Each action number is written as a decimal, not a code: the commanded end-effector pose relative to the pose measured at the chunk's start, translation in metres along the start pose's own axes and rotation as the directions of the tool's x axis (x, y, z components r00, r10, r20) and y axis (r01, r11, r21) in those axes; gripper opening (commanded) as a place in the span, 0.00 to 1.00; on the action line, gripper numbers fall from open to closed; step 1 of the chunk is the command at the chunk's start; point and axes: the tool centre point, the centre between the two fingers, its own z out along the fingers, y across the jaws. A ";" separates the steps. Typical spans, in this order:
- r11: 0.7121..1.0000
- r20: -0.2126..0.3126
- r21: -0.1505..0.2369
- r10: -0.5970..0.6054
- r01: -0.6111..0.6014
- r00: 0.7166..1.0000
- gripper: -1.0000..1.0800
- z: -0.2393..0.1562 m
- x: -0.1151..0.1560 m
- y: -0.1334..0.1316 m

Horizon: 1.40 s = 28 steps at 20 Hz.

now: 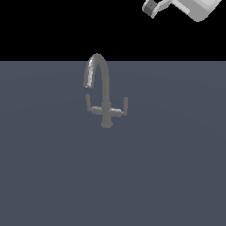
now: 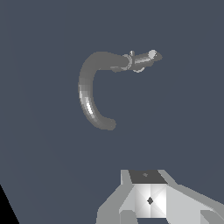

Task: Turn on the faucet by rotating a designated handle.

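The faucet (image 1: 102,90) stands near the middle of the grey bench (image 1: 44,176), with its spout tip toward the exterior view's left. The handle (image 1: 123,107) branches off on the right; it looks stiff and smooth, so I would take it at the flat paddle end. The pincer (image 1: 151,9) hangs high at the far right, well apart; I cannot tell how wide it is.
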 end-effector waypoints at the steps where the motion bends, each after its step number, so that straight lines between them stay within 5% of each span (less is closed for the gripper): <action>1: 0.998 0.017 0.057 0.022 -0.023 1.000 0.00 0.005 0.015 0.006; 8: 0.973 0.072 0.210 0.077 -0.091 0.994 0.00 0.023 0.054 0.024; 15: 0.919 0.139 0.358 0.123 -0.165 0.983 0.00 0.045 0.092 0.041; 22: 0.832 0.216 0.497 0.157 -0.247 0.964 0.00 0.074 0.129 0.057; 28: 0.730 0.291 0.603 0.176 -0.323 0.941 0.00 0.104 0.159 0.068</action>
